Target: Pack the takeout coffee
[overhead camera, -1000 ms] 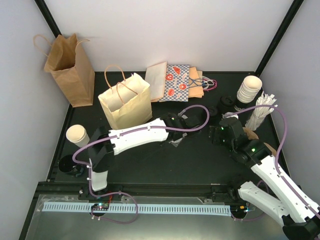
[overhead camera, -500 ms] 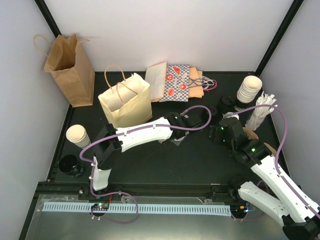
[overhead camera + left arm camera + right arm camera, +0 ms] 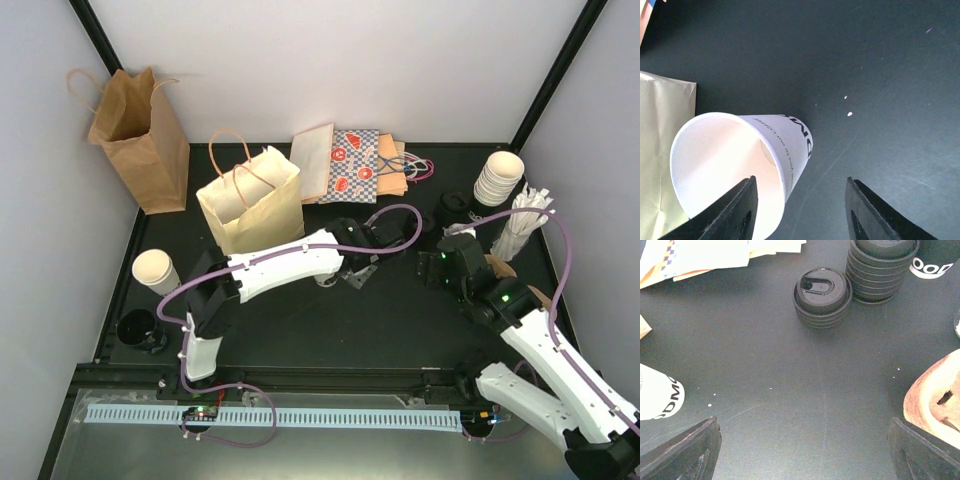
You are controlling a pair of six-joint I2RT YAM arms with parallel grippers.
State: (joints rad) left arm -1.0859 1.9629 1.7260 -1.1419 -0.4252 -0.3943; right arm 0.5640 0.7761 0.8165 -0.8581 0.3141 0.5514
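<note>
**Left claw spread at one cup, right claw empty beside it**

Top view: the left claw (image 3: 356, 268) hangs over the counter (image 3: 400, 330) and covers its cup. The right claw (image 3: 430, 270) faces it from just beside, so the left arm is judged nearer.
Left wrist view: the jaws are spread and pinch nothing. The white cup (image 3: 725, 160) sits at the claw's left finger (image 3: 737, 210), apart from the right one, mouth toward the wrist, long axis running away toward the counter. Small print includes "coffee".
Right wrist view: the jaws are spread wide and empty. The cup lies off to this claw's left, lettered "ODMO". Black lids (image 3: 822, 297) lie ahead.
</note>
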